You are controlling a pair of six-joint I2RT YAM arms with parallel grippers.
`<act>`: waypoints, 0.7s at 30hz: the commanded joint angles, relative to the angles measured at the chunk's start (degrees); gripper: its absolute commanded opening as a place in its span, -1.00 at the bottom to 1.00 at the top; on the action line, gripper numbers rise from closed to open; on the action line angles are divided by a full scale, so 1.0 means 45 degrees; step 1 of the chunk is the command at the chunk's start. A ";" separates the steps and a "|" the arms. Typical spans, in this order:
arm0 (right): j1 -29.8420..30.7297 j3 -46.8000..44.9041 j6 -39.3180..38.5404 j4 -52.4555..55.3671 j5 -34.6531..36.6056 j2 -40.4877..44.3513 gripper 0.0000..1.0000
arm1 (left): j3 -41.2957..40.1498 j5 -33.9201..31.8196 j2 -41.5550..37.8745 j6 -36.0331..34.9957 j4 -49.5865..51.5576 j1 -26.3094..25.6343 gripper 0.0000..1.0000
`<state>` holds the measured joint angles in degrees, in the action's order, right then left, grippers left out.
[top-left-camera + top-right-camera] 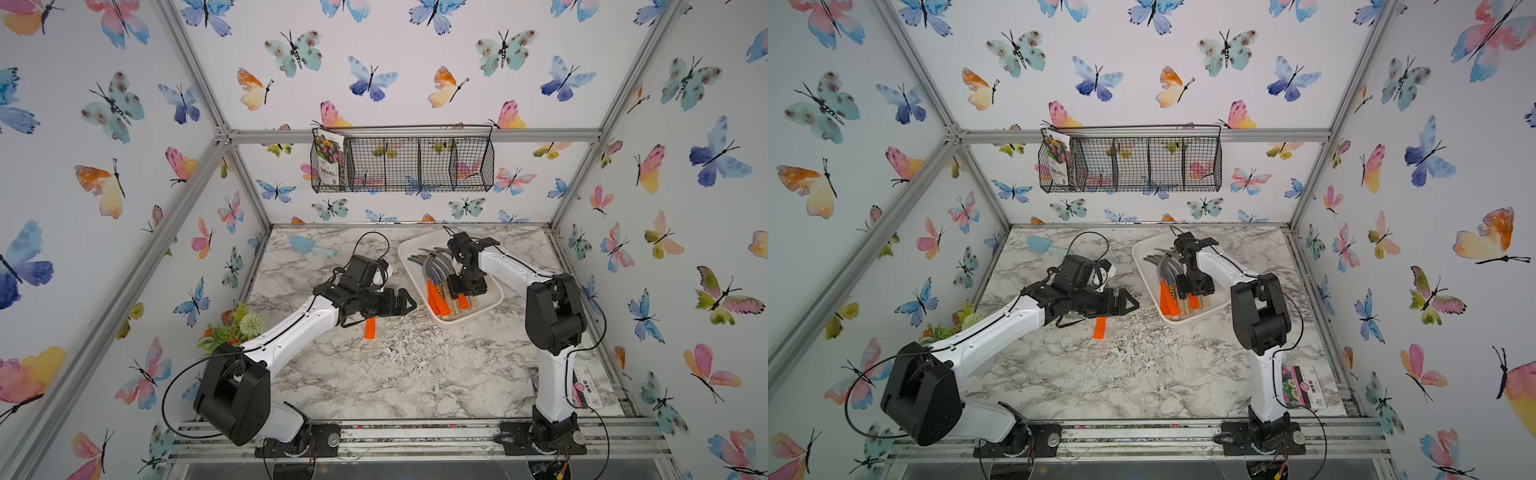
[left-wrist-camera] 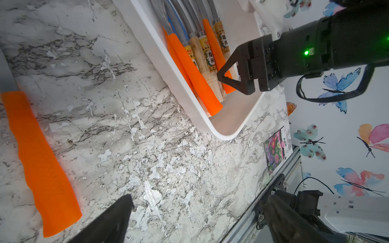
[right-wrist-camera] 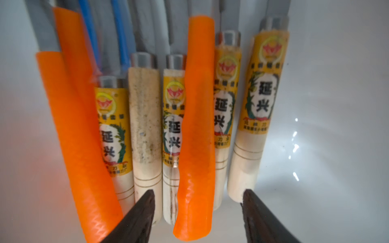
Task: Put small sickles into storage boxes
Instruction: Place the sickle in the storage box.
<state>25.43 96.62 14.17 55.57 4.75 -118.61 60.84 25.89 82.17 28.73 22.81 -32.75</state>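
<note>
The right pincer (image 3: pixel 199 212) hangs released inside the white shallow plastic tray with rounded corners (image 2: pixel 227 126). Its two dark pointed fingers (image 3: pixel 145 210) are spread to either side of one bright orange handle (image 3: pixel 197 126) and touch neither side of it. That handle lies on top of the small sickles (image 3: pixel 145 126) packed side by side in the tray. Some have smooth orange grips with a faint zigzag texture. Others have pale turned-wood handles with metal ferrules, most with yellow printed labels and one bare and speckled. Their curved grey blades (image 1: pixel 428 259) fan toward the tray's far end in both top views.

One more orange-handled sickle (image 1: pixel 370 328) lies on the marble-patterned worktop (image 1: pixel 395 374), outside the tray and well apart from the right pincer. In the top views its blade end is hidden under the left arm's wrist. The left pincer (image 1: pixel 405 306) points toward the tray with jaws wide apart, grasping nothing.
</note>
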 commanded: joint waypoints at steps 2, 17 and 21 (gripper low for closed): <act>-0.0046 0.0659 0.0158 0.0694 -0.0375 0.0986 0.96 | 0.0115 -0.0277 -0.0728 -0.0017 0.0176 -0.0065 0.97; 0.1061 0.0323 0.1362 0.0530 -0.1773 0.2755 0.97 | 0.0490 -0.4243 -0.1313 0.0304 0.3084 -0.0056 0.97; 0.1425 -0.0390 0.1275 -0.0360 -0.2368 0.3627 0.97 | 0.0679 -0.5343 -0.1070 0.0478 0.4022 -0.0009 0.97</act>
<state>30.89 96.44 19.09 56.21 -2.52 -106.10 62.04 9.34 76.88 29.91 34.57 -32.75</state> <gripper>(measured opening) 0.985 0.984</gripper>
